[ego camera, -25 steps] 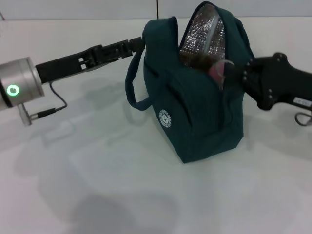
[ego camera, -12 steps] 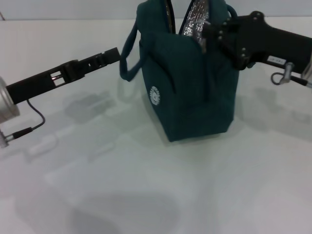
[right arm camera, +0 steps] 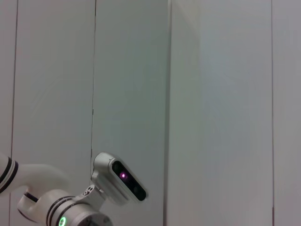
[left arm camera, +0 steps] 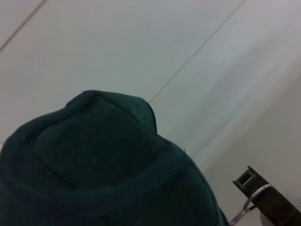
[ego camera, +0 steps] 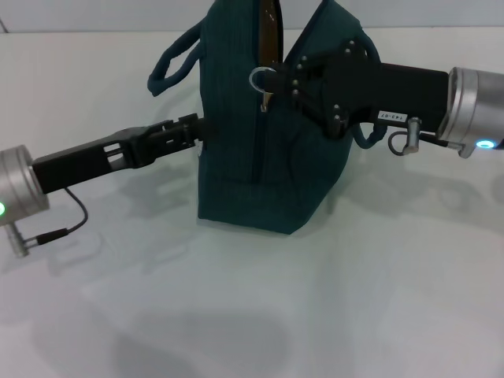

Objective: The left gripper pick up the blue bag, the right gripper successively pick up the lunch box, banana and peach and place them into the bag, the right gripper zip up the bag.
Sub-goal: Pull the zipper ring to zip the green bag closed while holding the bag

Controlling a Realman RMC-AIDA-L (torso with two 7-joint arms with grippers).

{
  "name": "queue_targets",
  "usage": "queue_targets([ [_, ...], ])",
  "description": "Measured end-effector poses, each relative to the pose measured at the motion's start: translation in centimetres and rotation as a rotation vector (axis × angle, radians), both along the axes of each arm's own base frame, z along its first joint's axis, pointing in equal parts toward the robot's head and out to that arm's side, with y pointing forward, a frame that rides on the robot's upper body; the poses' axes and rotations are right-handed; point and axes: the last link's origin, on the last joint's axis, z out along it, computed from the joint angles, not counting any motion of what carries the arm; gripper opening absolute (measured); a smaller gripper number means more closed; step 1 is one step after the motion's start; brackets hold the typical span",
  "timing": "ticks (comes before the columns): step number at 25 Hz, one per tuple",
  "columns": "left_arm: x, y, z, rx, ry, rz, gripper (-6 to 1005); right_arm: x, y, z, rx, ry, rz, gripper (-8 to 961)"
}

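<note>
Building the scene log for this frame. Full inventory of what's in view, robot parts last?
bag: 1, dark teal, upright mid-table, between the two arms
handles: 2 loops, teal, one on each side of the bag
zip ring: 1, silver, at top of the bag, by the right gripper's tip
table: 1, white, under everything
left gripper: 1, black, tip against the bag's side
right gripper: 1, black, at the bag's top by the zip
left wrist camera: 1, white, seen from the right wrist
</note>
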Motion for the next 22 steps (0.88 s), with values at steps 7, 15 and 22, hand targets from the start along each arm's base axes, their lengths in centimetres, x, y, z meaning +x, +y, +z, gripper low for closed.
queue_targets([
  [7,0.8,0.7,-0.9,0.064,0.031,-0.051,760,0.6,-0.1,0.2,-0.001,0.01,-0.023,9],
  [15,0.9,0.5,-1.6,0.075,0.062,-0.098,711,0.6,-0.3,0.3,-0.005,0.025,-0.031,9],
  [22,0.6,0.5,-2.2,0.072,0.087,-0.085,602,0.7,-0.4,0.2,-0.013,0.03,-0.038,9],
])
